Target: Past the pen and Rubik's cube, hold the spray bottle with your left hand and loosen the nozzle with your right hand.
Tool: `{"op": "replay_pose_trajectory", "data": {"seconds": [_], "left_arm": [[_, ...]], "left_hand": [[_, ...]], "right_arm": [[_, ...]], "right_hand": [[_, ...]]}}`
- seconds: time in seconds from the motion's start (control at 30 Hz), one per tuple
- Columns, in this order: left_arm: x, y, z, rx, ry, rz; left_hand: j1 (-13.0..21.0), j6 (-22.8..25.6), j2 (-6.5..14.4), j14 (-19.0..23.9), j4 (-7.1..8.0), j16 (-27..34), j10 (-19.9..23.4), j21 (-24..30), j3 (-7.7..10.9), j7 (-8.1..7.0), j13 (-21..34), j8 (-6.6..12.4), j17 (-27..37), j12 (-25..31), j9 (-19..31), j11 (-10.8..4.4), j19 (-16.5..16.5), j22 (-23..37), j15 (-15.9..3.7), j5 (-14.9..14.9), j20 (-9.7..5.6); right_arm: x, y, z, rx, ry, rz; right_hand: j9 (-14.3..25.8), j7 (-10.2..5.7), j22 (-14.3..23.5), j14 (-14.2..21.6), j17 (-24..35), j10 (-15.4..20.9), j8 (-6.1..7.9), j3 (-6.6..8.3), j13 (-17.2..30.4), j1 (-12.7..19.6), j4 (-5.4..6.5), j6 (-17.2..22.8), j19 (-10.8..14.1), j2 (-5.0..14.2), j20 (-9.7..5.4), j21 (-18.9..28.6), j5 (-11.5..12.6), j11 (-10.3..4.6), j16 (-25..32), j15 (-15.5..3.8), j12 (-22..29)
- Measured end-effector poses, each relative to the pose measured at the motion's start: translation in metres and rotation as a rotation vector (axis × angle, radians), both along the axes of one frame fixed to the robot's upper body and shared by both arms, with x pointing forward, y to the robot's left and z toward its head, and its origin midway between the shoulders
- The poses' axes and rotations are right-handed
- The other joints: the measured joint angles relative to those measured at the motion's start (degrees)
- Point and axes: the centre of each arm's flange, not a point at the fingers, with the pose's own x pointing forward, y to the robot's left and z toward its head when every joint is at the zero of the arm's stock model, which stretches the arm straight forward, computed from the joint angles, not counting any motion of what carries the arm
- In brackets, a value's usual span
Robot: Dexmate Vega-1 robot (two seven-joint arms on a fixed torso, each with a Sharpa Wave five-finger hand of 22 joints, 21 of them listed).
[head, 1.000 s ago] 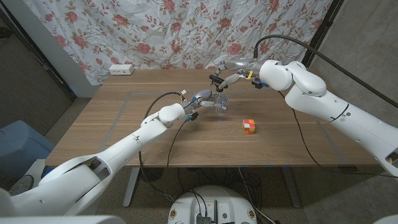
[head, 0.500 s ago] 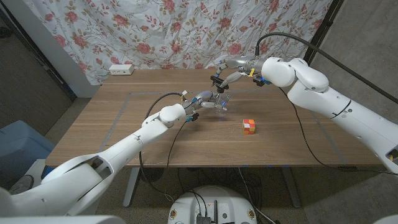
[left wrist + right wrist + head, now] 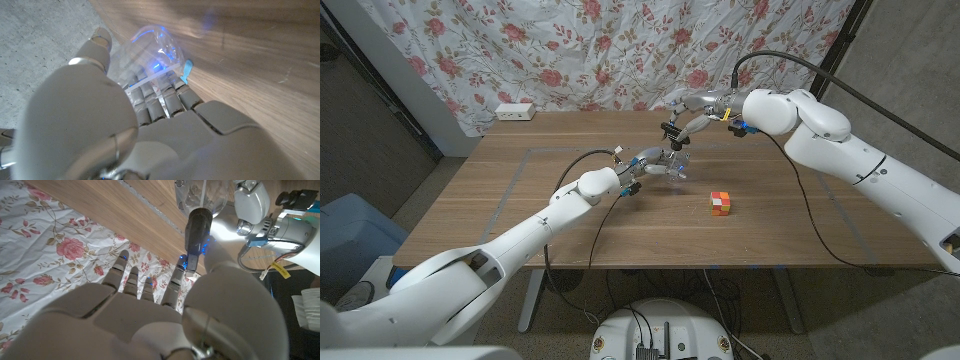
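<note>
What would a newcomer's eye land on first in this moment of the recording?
Both hands meet near the table's far middle: the left hand grips a clear spray bottle, and the right hand reaches down onto its black nozzle from above. The next thing to catch the eye is the bright Rubik's cube, alone on the wooden table nearer the robot, with a rose-patterned curtain behind.

Clear spray bottle (image 3: 674, 166), rose-patterned curtain (image 3: 620, 50)
</note>
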Motion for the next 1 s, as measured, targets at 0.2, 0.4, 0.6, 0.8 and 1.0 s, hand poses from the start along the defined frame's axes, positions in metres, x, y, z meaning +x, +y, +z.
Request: {"op": "replay_pose_trajectory", "data": {"seconds": [0.2,0.4,0.6,0.8,1.0], "left_arm": [[0.0018,-0.0011,0.0003,0.002,0.005,-0.001],[0.0035,-0.0018,0.0008,0.007,0.006,-0.005],[0.0052,-0.0014,0.0012,0.010,0.008,-0.006],[0.0060,-0.0014,0.0014,0.012,0.009,-0.007],[0.0064,-0.0015,0.0011,0.012,0.010,-0.006]], "left_hand": [[0.00,0.00,0.00,0.00,-0.04,0.00,0.00,0.00,-0.04,0.00,0.00,0.00,0.00,0.00,-0.27,0.00,0.00,0.00,0.00,0.00,0.00],[0.00,-0.01,0.00,0.30,-0.04,-0.23,-0.01,-0.22,-0.04,0.01,0.00,0.00,0.00,0.00,-0.27,0.01,0.00,0.00,-0.30,0.00,0.00],[0.00,-0.01,0.00,0.30,-0.03,-0.23,-0.01,-0.22,-0.04,0.01,-0.01,-0.01,0.00,0.00,-0.26,0.01,0.00,0.00,-0.30,0.00,0.00],[0.00,-0.02,0.00,0.30,-0.03,-0.23,-0.01,-0.22,-0.04,0.02,-0.01,-0.02,0.01,-0.01,-0.26,0.01,0.00,0.00,-0.30,0.00,0.00],[0.00,-0.13,0.00,0.30,-0.03,-0.22,-0.02,-0.22,-0.04,0.13,-0.01,-0.17,0.00,-0.45,-0.26,0.01,0.00,0.00,-0.30,0.00,0.00]], "right_arm": [[0.0029,-0.0016,0.0025,0.008,0.014,0.007],[0.0046,-0.0014,0.0038,0.014,0.030,0.022],[0.0067,-0.0013,0.0047,0.019,0.040,0.030],[0.0084,-0.0009,0.0050,0.027,0.050,0.039],[0.0107,-0.0018,0.0049,0.042,0.056,0.048]], "right_hand": [[-0.04,0.03,0.00,0.11,0.00,0.41,0.43,0.47,0.00,0.80,0.00,1.21,-0.24,0.79,-0.64,0.00,-0.05,-0.41,0.00,-0.50,0.45],[-0.02,-0.08,0.00,-0.10,0.27,0.80,0.64,0.64,0.00,2.72,-0.17,1.93,-0.21,1.21,-1.07,0.00,-0.22,-0.80,0.38,-0.71,0.45],[-0.14,-0.20,0.00,0.00,0.26,1.52,1.03,1.11,0.00,4.14,-0.16,2.86,-0.33,2.63,-1.36,0.00,0.07,-1.52,0.43,-1.43,0.45],[-0.15,-0.09,0.00,0.31,0.53,1.87,1.25,1.27,0.01,5.74,-0.33,3.37,-0.34,2.86,-1.97,0.00,0.30,-1.86,0.43,-1.73,0.45],[-0.15,-0.06,0.00,0.42,0.53,2.70,1.80,1.34,0.01,6.57,-0.40,5.03,-0.13,3.68,-2.18,0.00,0.69,-2.69,0.78,-2.44,0.45]]}}
